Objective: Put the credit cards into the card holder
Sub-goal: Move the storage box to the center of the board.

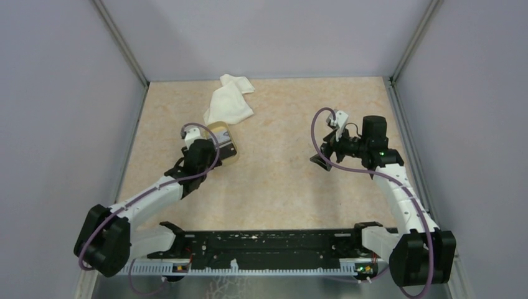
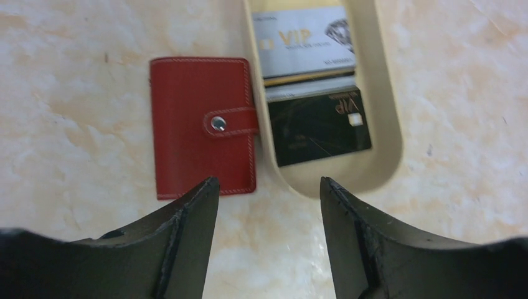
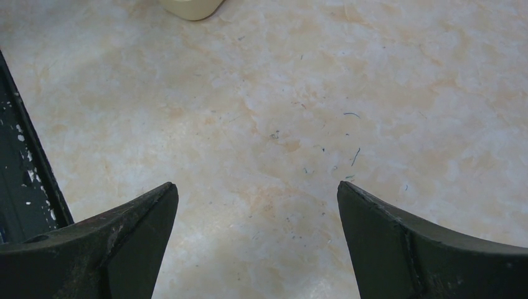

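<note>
Task not started: card holder [image 2: 202,128] centre-left of frame, snapped shut. Credit cards [image 2: 308,43] all in tan dish [image 2: 386,124] beside it. L gripper [image 2: 269,182] jaws apart, empty. R gripper [image 3: 256,187] wide open, empty.

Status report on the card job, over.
Left gripper open, empty, near card holder. Right gripper open, empty. Credit cards in dish; card holder snapped shut alongside.

We see a left arm [image 1: 152,192] and a right arm [image 1: 403,198] built alike: white link shells, bulky black joint housings, and a purple cable [image 1: 314,137] looping along each. Both are bolted to a black base rail [image 1: 268,244] flecked with white, perhaps chipped paint. The fingers [image 2: 180,249] are matte black, curved, tapering wedges with scuffed edges.
</note>
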Motion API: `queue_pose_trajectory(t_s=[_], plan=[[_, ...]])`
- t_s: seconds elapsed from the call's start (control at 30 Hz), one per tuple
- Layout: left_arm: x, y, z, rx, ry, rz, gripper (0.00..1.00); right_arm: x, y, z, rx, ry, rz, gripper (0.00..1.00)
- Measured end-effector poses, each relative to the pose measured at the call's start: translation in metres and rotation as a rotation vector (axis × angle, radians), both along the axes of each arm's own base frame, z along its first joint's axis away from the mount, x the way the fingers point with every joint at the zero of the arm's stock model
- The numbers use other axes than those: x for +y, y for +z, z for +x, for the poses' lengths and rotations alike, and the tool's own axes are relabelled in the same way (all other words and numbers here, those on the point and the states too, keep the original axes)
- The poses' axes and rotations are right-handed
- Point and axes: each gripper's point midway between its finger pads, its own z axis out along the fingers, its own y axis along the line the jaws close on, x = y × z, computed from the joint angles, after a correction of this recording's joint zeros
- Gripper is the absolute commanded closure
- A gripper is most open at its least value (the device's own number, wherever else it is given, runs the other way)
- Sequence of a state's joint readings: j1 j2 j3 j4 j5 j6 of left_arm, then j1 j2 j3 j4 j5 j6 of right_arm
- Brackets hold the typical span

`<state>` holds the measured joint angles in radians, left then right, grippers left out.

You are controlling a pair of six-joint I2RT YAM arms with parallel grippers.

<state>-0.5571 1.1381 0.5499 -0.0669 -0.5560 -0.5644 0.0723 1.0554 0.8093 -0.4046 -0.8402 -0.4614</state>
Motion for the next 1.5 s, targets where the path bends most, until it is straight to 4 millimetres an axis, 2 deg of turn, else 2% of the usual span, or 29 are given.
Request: queue_pose_trajectory(t_s=[0.1,0.2,0.33,0.43,0.53,0.63,0.8,0.97,1.1,1.33,1.43,1.5], plan=[[0.019,-0.009,0.016,0.024,0.049,-0.042,0.35,0.000,0.000,0.000,0.000,0.001,0.001,0.02],[0.029,-0.017,0.031,0.045,0.077,-0.077,0.35,0.001,-0.002,-0.001,0.002,0.005,0.002,0.02],[0.023,-0.021,0.048,0.056,0.065,-0.113,0.36,0.002,-0.004,-0.003,0.006,0.011,0.003,0.02],[0.017,-0.021,0.060,0.054,0.054,-0.131,0.44,0.003,-0.005,-0.003,0.009,0.013,0.003,0.02],[0.014,-0.021,0.070,0.057,0.051,-0.142,0.46,0.004,-0.005,-0.004,0.008,0.017,0.003,0.02],[0.012,-0.025,0.071,0.070,0.050,-0.147,0.46,0.004,-0.005,-0.004,0.008,0.017,0.003,0.02],[0.008,-0.031,0.068,0.097,0.040,-0.164,0.58,0.005,-0.005,-0.005,0.008,0.021,0.003,0.02],[-0.006,-0.034,0.063,0.131,-0.013,-0.223,0.66,0.006,-0.005,-0.005,0.008,0.025,0.003,0.02],[-0.025,-0.039,0.060,0.161,-0.078,-0.298,0.64,0.006,-0.005,-0.005,0.006,0.026,0.002,0.02],[-0.059,-0.041,0.060,0.214,-0.211,-0.417,0.50,0.006,-0.005,-0.005,0.006,0.026,0.002,0.02],[-0.059,-0.031,0.061,0.190,-0.231,-0.403,0.44,0.006,-0.005,-0.005,0.006,0.026,0.002,0.02],[-0.052,-0.021,0.062,0.154,-0.218,-0.366,0.40,0.006,-0.005,-0.005,0.004,0.027,0.001,0.02]])
